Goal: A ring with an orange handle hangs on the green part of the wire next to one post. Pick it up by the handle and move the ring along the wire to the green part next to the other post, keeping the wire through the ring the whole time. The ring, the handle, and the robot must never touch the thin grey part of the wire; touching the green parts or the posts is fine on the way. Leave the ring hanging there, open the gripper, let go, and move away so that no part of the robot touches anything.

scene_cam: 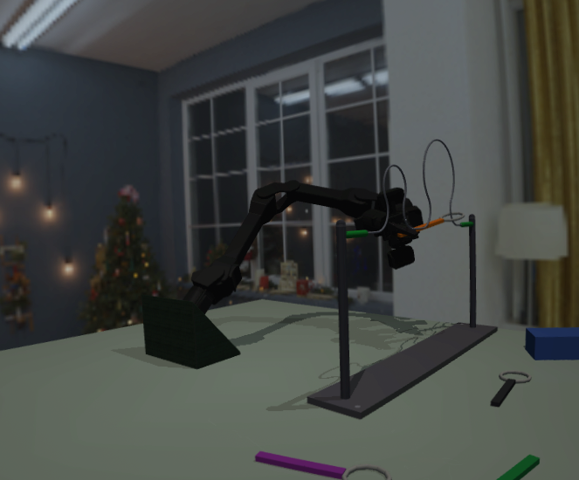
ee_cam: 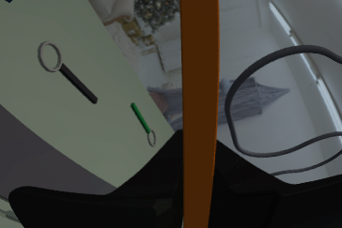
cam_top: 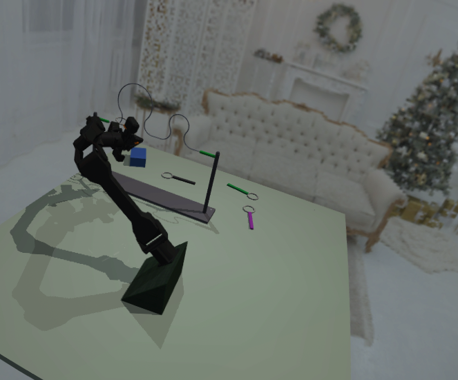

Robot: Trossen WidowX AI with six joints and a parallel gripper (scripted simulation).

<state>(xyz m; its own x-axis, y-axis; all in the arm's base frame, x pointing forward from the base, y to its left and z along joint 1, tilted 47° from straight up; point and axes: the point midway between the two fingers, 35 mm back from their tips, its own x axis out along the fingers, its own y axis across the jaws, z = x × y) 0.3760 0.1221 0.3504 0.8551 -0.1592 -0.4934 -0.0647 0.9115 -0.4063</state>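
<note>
My gripper [cam_top: 135, 141] [scene_cam: 412, 232] [ee_cam: 189, 138] is shut on the orange handle [scene_cam: 430, 225] [ee_cam: 200, 74]. The handle slants up to its ring [scene_cam: 463, 216], which lies nearly flat around the grey wire [cam_top: 132, 83] [scene_cam: 436, 140] [ee_cam: 228, 107] at the foot of the tall loop. The ring is just beyond the far green part [cam_top: 103, 119] [scene_cam: 466, 224], beside the far post [scene_cam: 472, 278]. I cannot tell whether the ring touches the wire. The other green part [cam_top: 207, 153] [scene_cam: 356, 233] is at the near post [cam_top: 211, 184] [scene_cam: 343, 309]. The wrist view does not show the ring.
The wire's dip and lower loop pass close to my gripper in the exterior view. A blue block [cam_top: 137, 157] [scene_cam: 558, 345], a black-handled ring [cam_top: 184, 179] [scene_cam: 503, 392] [ee_cam: 79, 83], a green-handled ring [cam_top: 237, 188] and a purple-handled ring [cam_top: 251, 220] lie on the table beyond the base [cam_top: 159, 197].
</note>
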